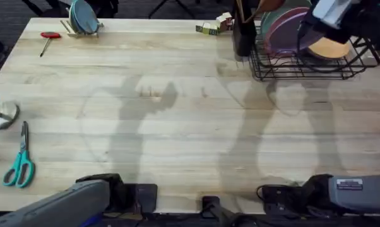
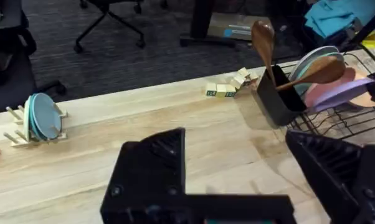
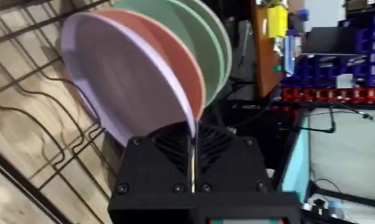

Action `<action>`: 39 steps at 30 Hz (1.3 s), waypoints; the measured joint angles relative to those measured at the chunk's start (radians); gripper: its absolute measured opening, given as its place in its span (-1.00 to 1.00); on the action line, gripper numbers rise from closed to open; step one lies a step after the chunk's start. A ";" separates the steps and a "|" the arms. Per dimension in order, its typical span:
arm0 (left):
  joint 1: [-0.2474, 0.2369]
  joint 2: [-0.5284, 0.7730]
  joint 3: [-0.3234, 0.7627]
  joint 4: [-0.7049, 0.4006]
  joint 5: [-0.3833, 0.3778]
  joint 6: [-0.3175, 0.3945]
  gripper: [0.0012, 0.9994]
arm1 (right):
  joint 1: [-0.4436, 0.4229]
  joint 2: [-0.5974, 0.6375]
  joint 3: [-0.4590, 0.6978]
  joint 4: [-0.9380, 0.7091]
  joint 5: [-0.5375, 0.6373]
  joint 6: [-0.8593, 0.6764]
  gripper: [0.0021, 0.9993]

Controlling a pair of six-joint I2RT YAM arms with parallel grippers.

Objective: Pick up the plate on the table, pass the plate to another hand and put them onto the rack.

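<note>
The lavender plate [image 3: 125, 81] stands on edge in the black wire rack [image 3: 25, 37], in front of a pink plate [image 3: 169, 56] and green ones. My right gripper [image 3: 191, 155] is shut on its rim. From overhead the right gripper [image 1: 313, 28] hangs over the rack [image 1: 316, 69] at the table's far right, beside the plate [image 1: 290, 36]. My left gripper [image 2: 237, 180] is open and holds nothing, raised high, out of the overhead view. The left wrist view shows the plate [image 2: 340, 93] leaning in the rack [image 2: 337, 121].
An orange plate [image 1: 332, 47] also sits in the rack, and a black holder with wooden spoons [image 1: 243, 28] stands at its left. A small wooden rack with teal plates [image 1: 83, 19], a red tool [image 1: 49, 36], scissors [image 1: 19, 164] and small blocks [image 1: 212, 26] lie around the edges.
</note>
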 joint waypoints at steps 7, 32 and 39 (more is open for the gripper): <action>0.000 0.000 0.000 0.000 0.000 -0.005 0.99 | 0.000 0.039 0.000 -0.006 0.000 0.000 -0.94; 0.000 0.000 0.000 -0.066 0.000 -0.042 0.99 | 0.014 0.026 0.000 -0.146 0.000 0.171 0.99; 0.000 0.000 0.000 -0.072 0.000 -0.042 0.99 | 0.053 -0.157 0.000 -0.272 0.000 0.354 0.99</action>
